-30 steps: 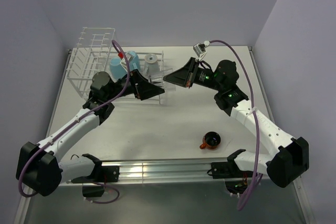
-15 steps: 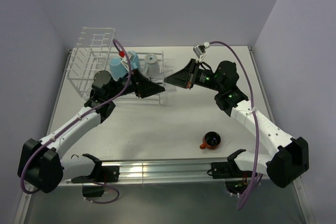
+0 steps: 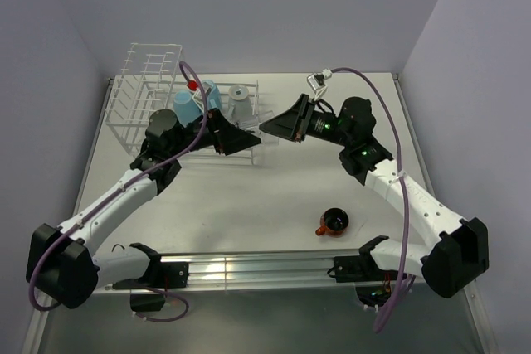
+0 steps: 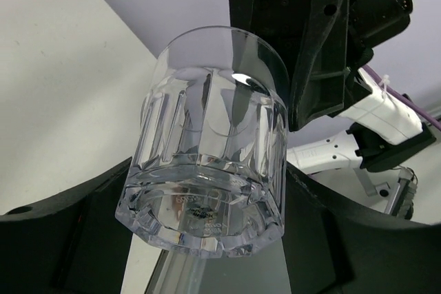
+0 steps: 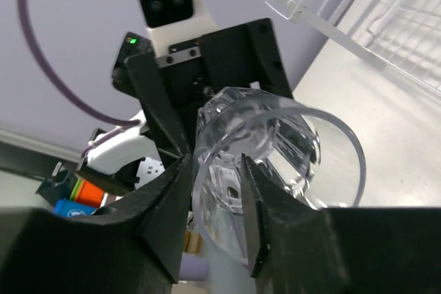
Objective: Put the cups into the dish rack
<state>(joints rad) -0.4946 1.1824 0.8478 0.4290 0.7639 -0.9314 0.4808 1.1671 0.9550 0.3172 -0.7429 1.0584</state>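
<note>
The left gripper (image 3: 249, 140) is closed on the clear faceted glass tumbler (image 4: 213, 142). Its two black fingers press the thick base from either side, and the tumbler lies tilted with its mouth pointing away from that gripper. The right gripper (image 3: 267, 128) meets it from the opposite side, tip to tip with the left one. In the right wrist view one finger sits outside the tumbler's rim and the other inside, standing a little apart. The gap looks wider than the glass wall between them, so these fingers are parted rather than pinching. The tumbler hangs in the air between the two grippers, above the counter (image 3: 249, 196). Just behind and below the left gripper is the low end of the white wire dish rack (image 3: 145, 80), whose tall upright grid stands farther to that gripper's left. Two light blue mugs (image 3: 191, 107) sit in the low part of the rack close behind the left gripper. A pale grey mug (image 3: 239, 99) sits beside them, behind the tumbler. An orange-red cup with a dark inside (image 3: 334, 222) stands on the counter well apart from both grippers, on the near side below the right one.
</note>
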